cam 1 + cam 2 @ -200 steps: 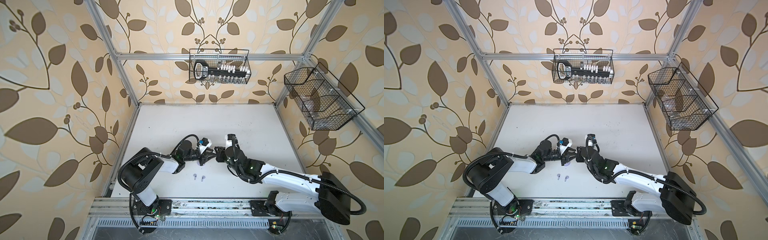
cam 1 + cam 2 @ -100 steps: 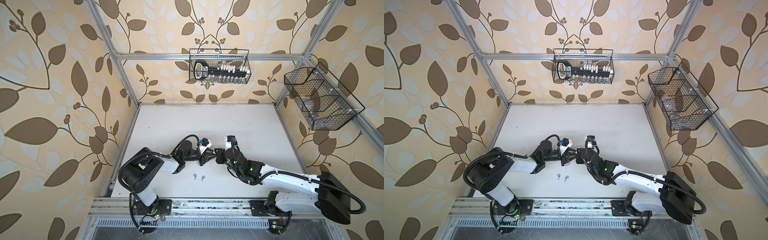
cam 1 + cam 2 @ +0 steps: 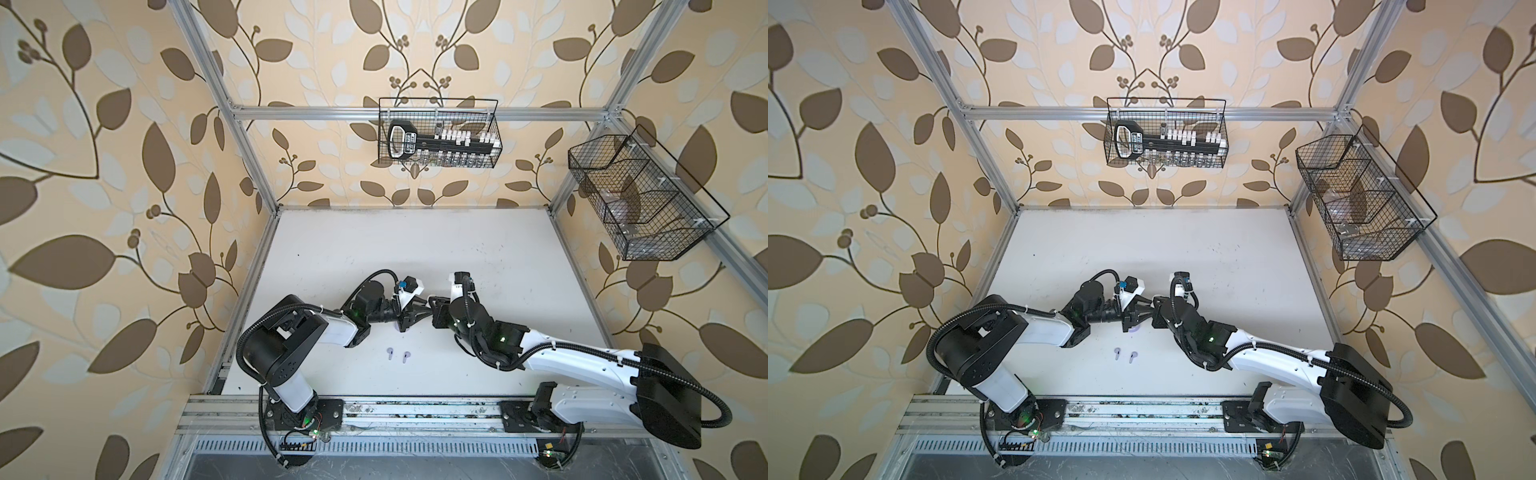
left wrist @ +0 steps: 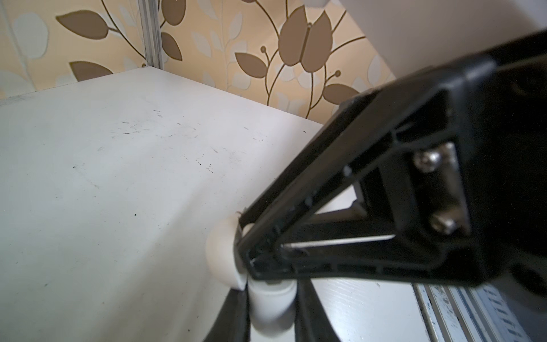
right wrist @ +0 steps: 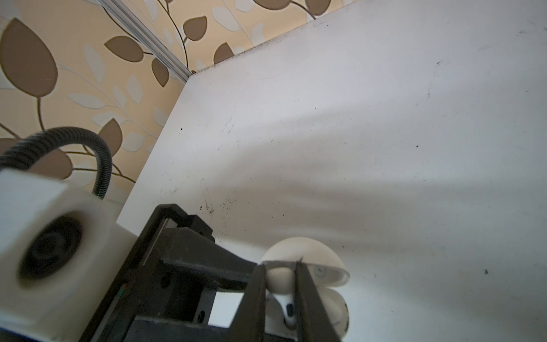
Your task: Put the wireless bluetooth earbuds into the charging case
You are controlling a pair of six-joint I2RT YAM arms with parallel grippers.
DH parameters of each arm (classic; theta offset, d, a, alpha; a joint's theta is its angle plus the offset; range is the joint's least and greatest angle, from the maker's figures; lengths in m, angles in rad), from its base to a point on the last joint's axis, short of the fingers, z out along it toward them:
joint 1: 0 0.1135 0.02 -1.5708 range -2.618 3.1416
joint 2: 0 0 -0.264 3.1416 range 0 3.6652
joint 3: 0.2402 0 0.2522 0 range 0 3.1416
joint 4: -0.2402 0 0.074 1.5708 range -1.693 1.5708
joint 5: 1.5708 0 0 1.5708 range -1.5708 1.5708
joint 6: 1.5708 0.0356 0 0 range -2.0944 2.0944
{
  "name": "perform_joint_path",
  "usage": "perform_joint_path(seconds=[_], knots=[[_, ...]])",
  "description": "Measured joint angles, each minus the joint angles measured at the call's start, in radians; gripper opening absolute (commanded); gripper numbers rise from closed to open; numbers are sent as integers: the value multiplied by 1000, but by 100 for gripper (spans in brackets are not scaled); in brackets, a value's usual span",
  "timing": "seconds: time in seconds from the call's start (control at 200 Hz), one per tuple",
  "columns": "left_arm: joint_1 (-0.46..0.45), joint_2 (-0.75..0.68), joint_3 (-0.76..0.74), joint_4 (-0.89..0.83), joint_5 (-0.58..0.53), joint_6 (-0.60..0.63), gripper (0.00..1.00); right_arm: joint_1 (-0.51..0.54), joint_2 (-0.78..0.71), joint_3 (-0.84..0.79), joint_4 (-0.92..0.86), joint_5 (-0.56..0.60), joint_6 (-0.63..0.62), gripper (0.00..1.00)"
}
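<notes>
Hardly anything is shifting since a moment ago; we are staying low over the worktop (image 3: pixel 415 249). Our left fingers (image 4: pixel 313 322) are squeezing the open white charging case (image 5: pixel 299 251). Two lilac earbuds (image 3: pixel 390 353) are lying loose nearer the front edge. Our right fingers (image 5: pixel 253 302) are standing on either side of a white earbud (image 5: pixel 288 309) sitting at the case's mouth; we cannot tell whether they are gripping it.
</notes>
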Motion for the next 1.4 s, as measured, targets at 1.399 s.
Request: perform_joint_path(seconds=[1.399], knots=[[14,4,30,-63,54,-19,0,-79,-5,0,10,-191,-12,28]])
